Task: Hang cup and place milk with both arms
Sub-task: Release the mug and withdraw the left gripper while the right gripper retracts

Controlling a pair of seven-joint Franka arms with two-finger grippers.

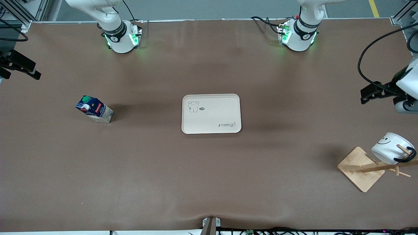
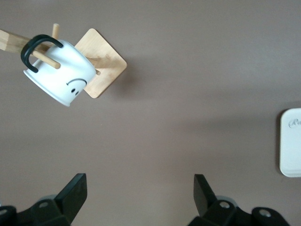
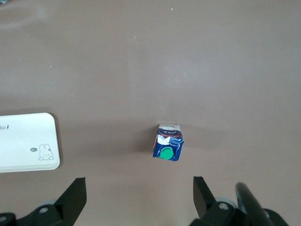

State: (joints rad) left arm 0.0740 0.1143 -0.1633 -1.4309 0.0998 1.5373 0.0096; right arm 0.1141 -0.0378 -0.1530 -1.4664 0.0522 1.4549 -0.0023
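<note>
Your left gripper (image 2: pixel 140 195) hangs wide apart, holding nothing; the cup (image 2: pixel 59 73) at its 11 o'clock hangs tipped on a wooden rack (image 1: pixel 362 168), its face upside down. Your right gripper (image 3: pixel 139 197) gapes too, over the upright milk (image 3: pixel 168 142); its label is unreadable. The tray (image 1: pixel 211 113) reads "Rabbit".

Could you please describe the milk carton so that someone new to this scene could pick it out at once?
Start at the cream tray at the table's middle and go toward the right arm's end. The milk carton stands alone there on the brown table, dark blue and white with a green round cap, unlike the white cup hanging on the wooden rack.
</note>
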